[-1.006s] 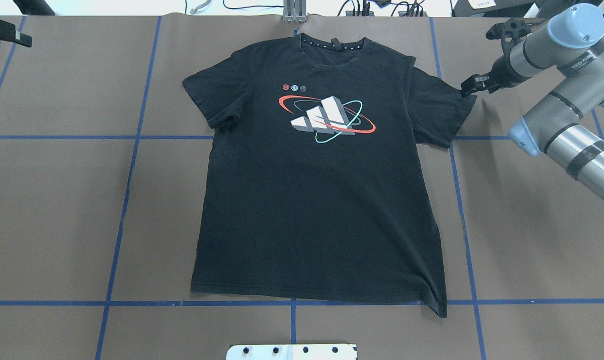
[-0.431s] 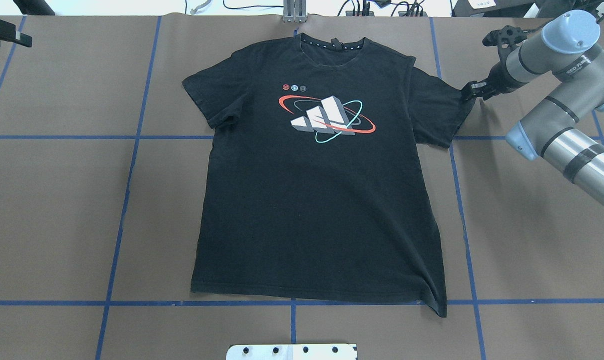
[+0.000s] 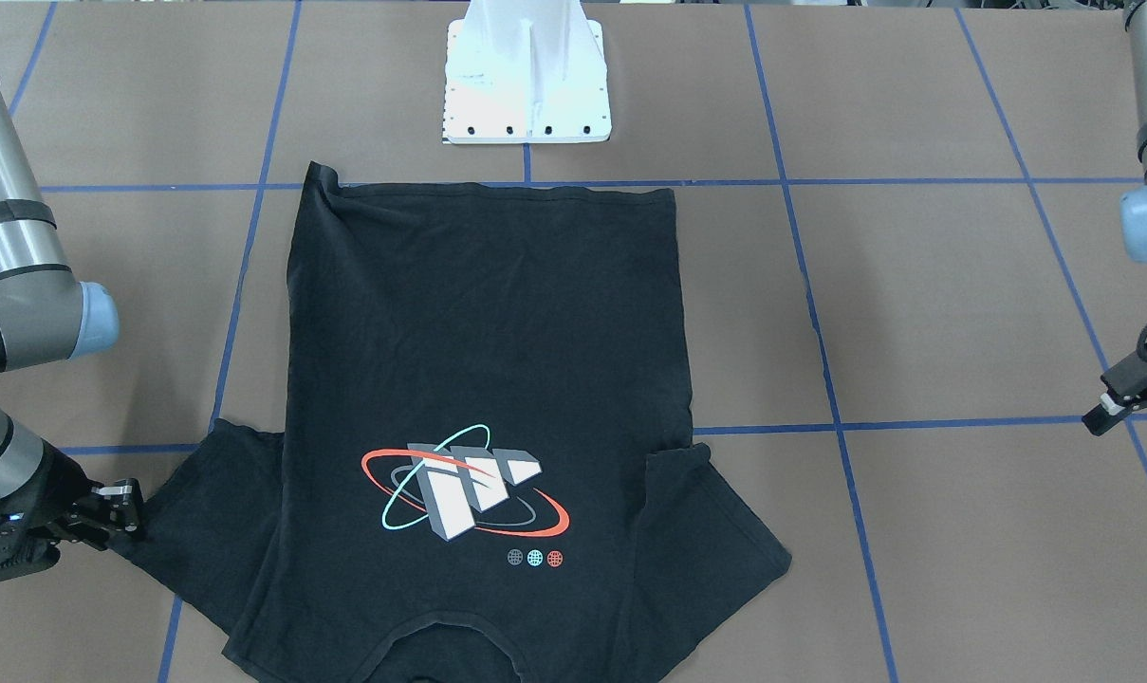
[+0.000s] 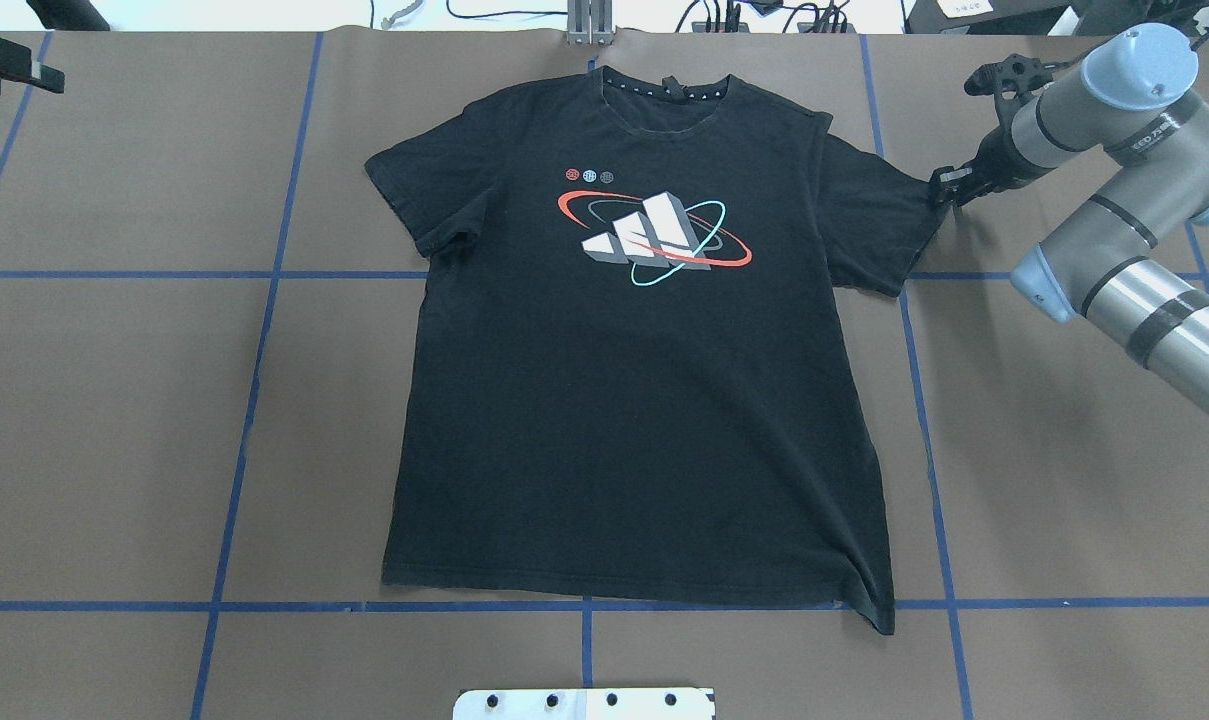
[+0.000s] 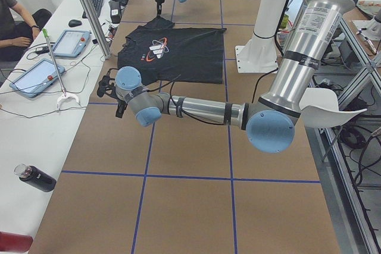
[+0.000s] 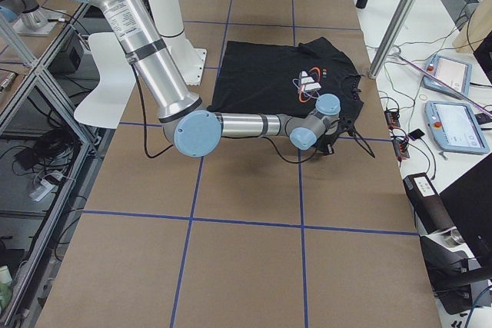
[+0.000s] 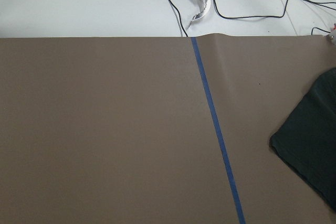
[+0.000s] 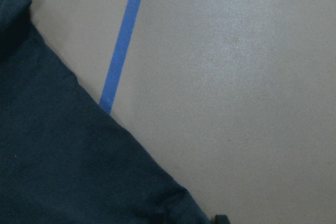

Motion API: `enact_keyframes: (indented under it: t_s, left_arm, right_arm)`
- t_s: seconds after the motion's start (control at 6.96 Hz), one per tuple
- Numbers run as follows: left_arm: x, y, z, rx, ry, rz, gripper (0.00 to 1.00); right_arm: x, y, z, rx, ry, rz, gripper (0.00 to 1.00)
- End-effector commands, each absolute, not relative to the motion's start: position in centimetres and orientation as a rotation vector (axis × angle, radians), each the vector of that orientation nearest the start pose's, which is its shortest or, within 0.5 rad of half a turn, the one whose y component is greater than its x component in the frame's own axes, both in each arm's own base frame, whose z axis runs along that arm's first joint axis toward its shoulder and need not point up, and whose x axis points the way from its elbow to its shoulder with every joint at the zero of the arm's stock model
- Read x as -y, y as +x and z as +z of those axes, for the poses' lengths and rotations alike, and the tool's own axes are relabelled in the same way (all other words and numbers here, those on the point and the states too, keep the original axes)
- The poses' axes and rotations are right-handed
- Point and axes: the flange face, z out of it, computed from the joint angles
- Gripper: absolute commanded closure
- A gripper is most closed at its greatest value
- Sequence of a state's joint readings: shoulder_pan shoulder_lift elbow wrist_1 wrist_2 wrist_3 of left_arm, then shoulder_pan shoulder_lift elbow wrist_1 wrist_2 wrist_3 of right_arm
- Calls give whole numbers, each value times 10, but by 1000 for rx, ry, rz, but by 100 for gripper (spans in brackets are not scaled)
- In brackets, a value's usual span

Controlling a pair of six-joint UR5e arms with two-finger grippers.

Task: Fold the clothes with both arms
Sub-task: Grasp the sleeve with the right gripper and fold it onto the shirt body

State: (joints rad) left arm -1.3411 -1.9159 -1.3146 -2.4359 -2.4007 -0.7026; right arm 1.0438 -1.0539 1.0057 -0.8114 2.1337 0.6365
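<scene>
Shirt: a black T-shirt lies flat and face up in the middle of the brown table, not yet folded.
Orientation: the collar points away from the robot, and the hem lies along a blue tape line near the white base plate.
Print: white-grey slanted blocks ringed by red and teal ellipses sit on the chest, with three small dots just above them on the collar side.
Sleeves: both are spread outward; the one on the robot's right reaches toward the right arm.
Hem corner: the corner on the robot's right is slightly rumpled and juts over the tape line.
Right gripper: it is low at the outer tip of that sleeve, touching or just beside the cuff; its fingers are partly open. The wrist camera shows only the sleeve's edge, the fingertips, bare table and tape.
Left gripper: it hangs well apart from the shirt, out toward the table's left side; its fingers are wide open.
Left wrist view: it shows brown table, one tape line and a corner of the other sleeve at the right edge.
Side bench: tablets and a dark bottle lie there, and a seated person is partly in view.
</scene>
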Motion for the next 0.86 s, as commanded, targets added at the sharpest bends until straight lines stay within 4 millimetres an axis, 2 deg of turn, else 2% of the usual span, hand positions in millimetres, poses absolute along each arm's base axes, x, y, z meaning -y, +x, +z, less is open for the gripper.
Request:
enact_keyframes:
  t_s: [0.0,0.43,0.72]
  left_arm:
    - [643,89,484,-1079,455,-21,0]
    - [643,89,484,-1079,456,-22,0]
    - [644,88,484,-1079,455,-24,0]
  right_arm:
    - [673,-300,551,829,278,-98,56]
    - [673,-298,555,825,271,-94,53]
    - [673,-298,555,824,270,-93,57]
